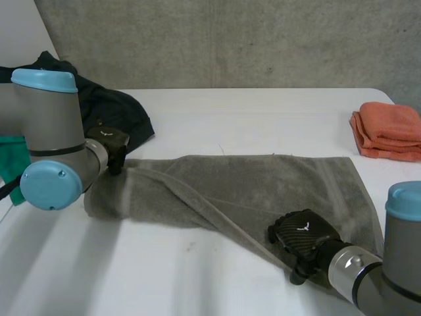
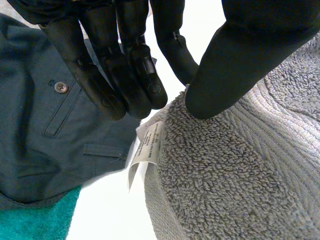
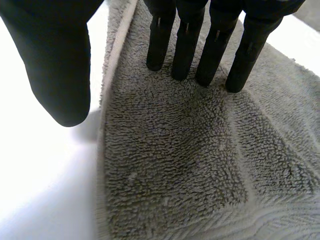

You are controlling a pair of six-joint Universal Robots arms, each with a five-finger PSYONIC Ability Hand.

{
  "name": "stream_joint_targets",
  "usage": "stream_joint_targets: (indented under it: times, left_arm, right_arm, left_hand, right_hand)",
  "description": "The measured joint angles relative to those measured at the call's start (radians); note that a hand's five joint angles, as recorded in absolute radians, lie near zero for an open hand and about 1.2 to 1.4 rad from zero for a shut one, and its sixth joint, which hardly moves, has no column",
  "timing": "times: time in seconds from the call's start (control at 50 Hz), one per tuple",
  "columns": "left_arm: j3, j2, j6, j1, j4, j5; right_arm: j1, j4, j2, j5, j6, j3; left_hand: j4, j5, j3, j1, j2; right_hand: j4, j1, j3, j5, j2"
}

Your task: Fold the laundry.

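Note:
A grey towel (image 1: 263, 184) lies lengthwise across the white table (image 1: 250, 112), with a fold ridge running from its left end toward the near right. My left hand (image 1: 108, 141) is at the towel's left end. In the left wrist view its thumb and fingers (image 2: 125, 75) pinch the edge of the towel (image 2: 225, 175) just above the white label (image 2: 147, 150). My right hand (image 1: 304, 234) rests on the towel's near right part. There its straight fingers (image 3: 187, 40) lie on the pile of the towel (image 3: 175, 150) beside the hem, and the thumb (image 3: 60, 75) stands apart over the table.
A dark blue-green garment (image 1: 112, 108) with a button and a pocket (image 2: 40, 140) lies just behind my left hand. A teal cloth (image 1: 10, 161) sits at the far left. A folded orange towel (image 1: 388, 131) lies at the right edge. A concrete wall closes off the back.

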Motion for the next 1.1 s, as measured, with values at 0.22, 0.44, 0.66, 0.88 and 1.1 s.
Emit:
stream_joint_targets:
  times: [0.22, 0.44, 0.66, 0.88, 1.1]
  left_arm:
    - [0.001, 0.006, -0.002, 0.003, -0.002, 0.003]
    - [0.04, -0.002, -0.003, -0.014, 0.008, 0.025]
    - [0.267, 0.081, -0.117, -0.042, 0.122, 0.048]
    - [0.055, 0.277, -0.304, -0.032, 0.442, 0.118]
    - [-0.331, 0.282, -0.22, -0.031, 0.463, 0.097]
  right_arm:
    - [0.039, -0.131, 0.057, 0.059, -0.009, 0.015]
    - [0.049, -0.21, 0.08, 0.137, -0.018, -0.055]
    - [-0.055, -0.237, 0.063, 0.173, 0.009, -0.526]
    - [-0.116, -0.158, 0.029, 0.14, 0.159, -0.776]
    - [-0.163, 0.051, 0.08, -0.01, 0.126, -0.606]
  left_hand:
    - [0.0, 0.0, 0.0, 0.0, 0.0]
    - [0.0, 0.0, 0.0, 0.0, 0.0]
    - [0.0, 0.0, 0.0, 0.0, 0.0]
    - [0.0, 0.0, 0.0, 0.0, 0.0]
    - [0.0, 0.0, 0.0, 0.0, 0.0]
  right_hand:
    - [0.479, 0.416, 0.478, 0.502, 0.491]
    - [0.654, 0.554, 0.645, 0.657, 0.637]
    - [0.655, 0.554, 0.648, 0.66, 0.637]
    - [0.655, 0.554, 0.648, 0.666, 0.637]
    - [0.655, 0.554, 0.648, 0.666, 0.637]
